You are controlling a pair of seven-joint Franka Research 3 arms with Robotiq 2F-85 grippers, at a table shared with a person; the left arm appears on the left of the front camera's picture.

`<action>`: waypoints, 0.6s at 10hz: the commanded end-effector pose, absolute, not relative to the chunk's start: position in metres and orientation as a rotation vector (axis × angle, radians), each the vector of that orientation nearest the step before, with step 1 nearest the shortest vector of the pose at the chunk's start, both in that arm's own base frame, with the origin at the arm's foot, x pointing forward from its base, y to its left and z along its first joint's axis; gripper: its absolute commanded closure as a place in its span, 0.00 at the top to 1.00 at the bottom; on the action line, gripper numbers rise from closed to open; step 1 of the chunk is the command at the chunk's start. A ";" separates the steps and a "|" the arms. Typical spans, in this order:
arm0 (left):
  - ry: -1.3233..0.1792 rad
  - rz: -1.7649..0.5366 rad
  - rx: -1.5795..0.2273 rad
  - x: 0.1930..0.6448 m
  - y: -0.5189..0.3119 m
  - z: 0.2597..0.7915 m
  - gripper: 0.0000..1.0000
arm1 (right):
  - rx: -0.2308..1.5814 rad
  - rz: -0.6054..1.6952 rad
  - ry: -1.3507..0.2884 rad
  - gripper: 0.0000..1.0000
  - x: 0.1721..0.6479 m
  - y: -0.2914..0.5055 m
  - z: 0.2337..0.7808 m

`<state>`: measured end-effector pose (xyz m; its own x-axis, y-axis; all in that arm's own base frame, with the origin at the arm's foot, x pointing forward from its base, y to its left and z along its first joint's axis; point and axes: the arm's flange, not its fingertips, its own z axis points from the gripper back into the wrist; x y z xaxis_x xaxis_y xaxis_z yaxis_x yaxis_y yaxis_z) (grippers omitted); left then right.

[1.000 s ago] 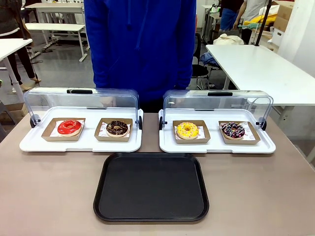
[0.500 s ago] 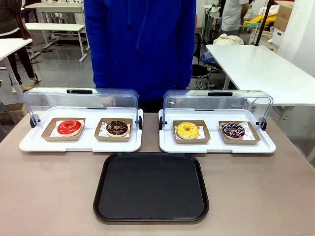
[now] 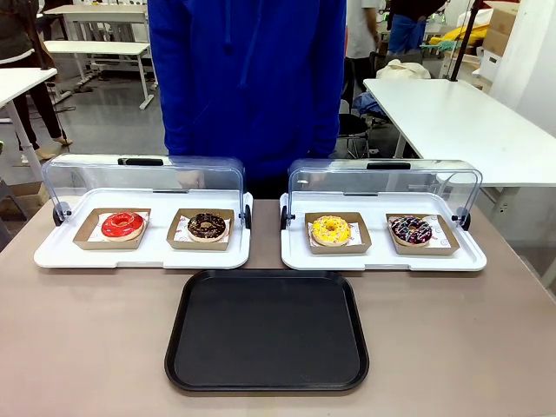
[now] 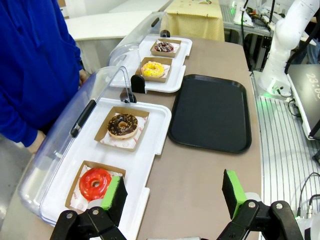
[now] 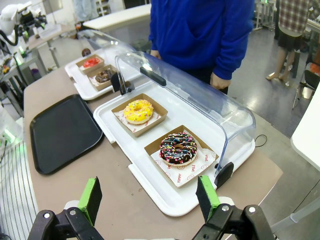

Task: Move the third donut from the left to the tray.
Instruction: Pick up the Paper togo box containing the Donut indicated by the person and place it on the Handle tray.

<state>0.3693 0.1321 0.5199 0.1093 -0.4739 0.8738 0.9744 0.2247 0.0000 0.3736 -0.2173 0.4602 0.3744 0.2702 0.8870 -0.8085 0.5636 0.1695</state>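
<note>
Front view: the yellow-iced ring donut in its brown cardboard holder (image 3: 331, 230) sits in the right white display tray (image 3: 382, 261), just behind the flat black plastic tray (image 3: 268, 330). Left wrist view: the left pincer (image 4: 174, 192) stands wide above the brown counter (image 4: 200, 175). Right wrist view: the right pincer (image 5: 148, 196) stands wide over that display tray's front rim.

Yellow-iced donut (image 3: 331, 229) (black tray (image 3: 268, 330))

So the yellow-iced ring donut (image 3: 331, 230) sits in its shallow brown cardboard holder on the right-hand white display tray (image 3: 382, 258), clear lid open, beside a dark sprinkled donut (image 3: 411, 229). The big flat black plastic tray (image 3: 267, 330) lies nearer the camera, person in a blue hoodie (image 3: 248, 78) behind
</note>
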 end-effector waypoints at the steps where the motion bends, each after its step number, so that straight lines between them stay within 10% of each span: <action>1: -0.892 -1.222 -0.709 0.368 0.133 0.522 1.00 | 0.681 0.757 -0.976 1.00 0.377 -0.217 0.462; 6: -0.892 -1.222 -0.709 0.368 0.133 0.522 1.00 | 0.681 0.757 -0.976 1.00 0.377 -0.217 0.462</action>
